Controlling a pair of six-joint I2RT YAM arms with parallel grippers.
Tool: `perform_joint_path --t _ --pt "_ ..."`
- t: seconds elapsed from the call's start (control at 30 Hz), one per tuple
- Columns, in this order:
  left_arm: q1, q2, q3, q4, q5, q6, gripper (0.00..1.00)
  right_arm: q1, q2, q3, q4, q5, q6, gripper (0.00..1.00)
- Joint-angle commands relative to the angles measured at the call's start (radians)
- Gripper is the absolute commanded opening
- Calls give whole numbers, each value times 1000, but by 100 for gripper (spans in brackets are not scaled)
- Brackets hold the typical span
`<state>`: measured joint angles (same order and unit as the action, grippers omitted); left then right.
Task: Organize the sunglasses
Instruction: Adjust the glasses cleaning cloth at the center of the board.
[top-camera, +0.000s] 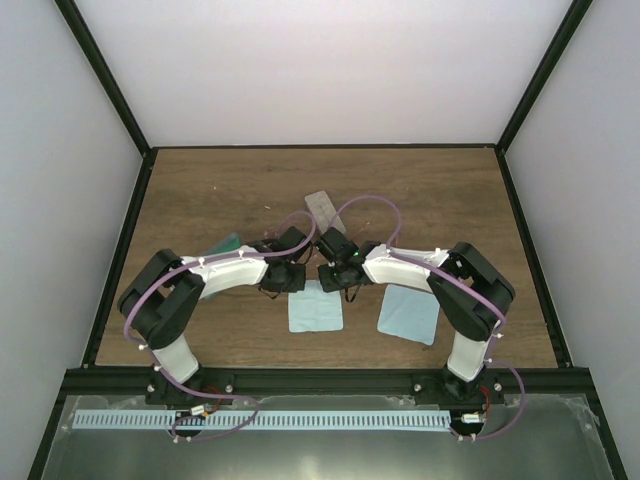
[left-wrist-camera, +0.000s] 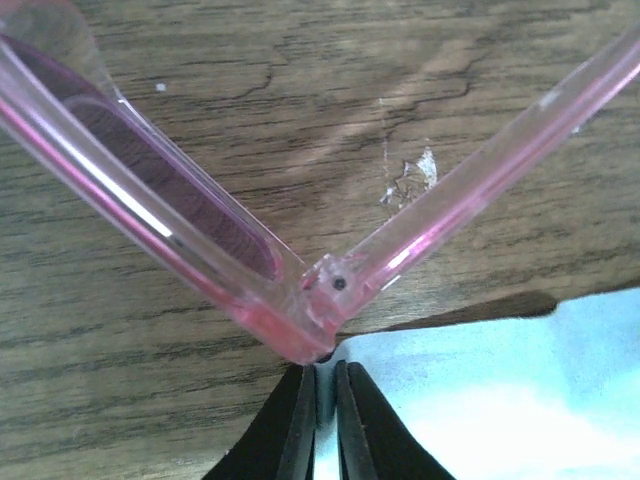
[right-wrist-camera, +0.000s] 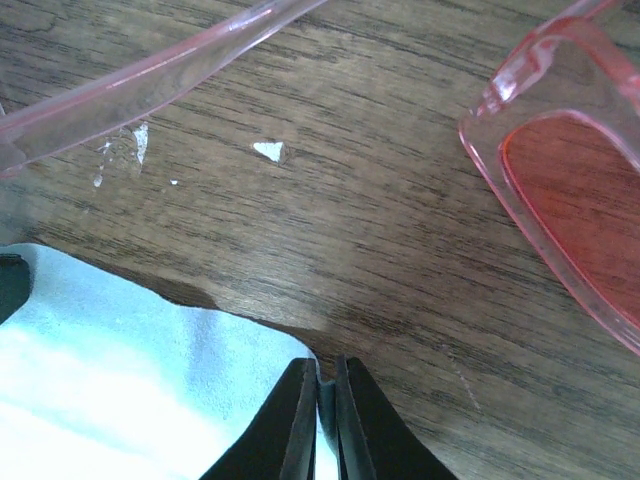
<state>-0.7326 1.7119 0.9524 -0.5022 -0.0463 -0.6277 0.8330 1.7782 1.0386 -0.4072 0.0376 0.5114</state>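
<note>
Wooden desk (top-camera: 200, 200): pink sunglasses (left-wrist-camera: 180, 200) lie unfolded at twelve o'clock of the cloth (top-camera: 315, 312). Left jaws and right jaws each pinch one cloth corner.

Beyond the pink sunglasses (left-wrist-camera: 310, 300) the wooden table (top-camera: 200, 190) lies open to me; on their near side the light-blue cloth (top-camera: 315, 312), my left gripper (left-wrist-camera: 327, 372) and right gripper (right-wrist-camera: 327, 366) crowd the way.

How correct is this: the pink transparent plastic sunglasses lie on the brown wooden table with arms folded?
Wrong in one respect: the pink transparent plastic sunglasses lie on the brown wooden table with an arm unfolded, as the left wrist view shows.
</note>
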Motion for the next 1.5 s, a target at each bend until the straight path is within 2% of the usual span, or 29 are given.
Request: perform_joint_path --t 0.0,0.33,0.57,0.8,1.13,1.47 --pt "1 13 2 4 8 -2 4 9 -14 34 -8 3 -3 7" --pt "1 -21 19 -6 22 13 4 9 -24 42 -17 33 -2 7" --pt "1 -21 34 -17 22 19 4 9 -13 47 -17 48 0 23" --pt "2 -15 31 -15 23 17 4 3 5 61 -18 61 -8 26" --pt "0 -7 34 -9 31 19 4 -3 32 56 -20 54 -16 24" --pt "1 -13 29 -13 30 26 4 -3 38 53 -17 38 -5 7"
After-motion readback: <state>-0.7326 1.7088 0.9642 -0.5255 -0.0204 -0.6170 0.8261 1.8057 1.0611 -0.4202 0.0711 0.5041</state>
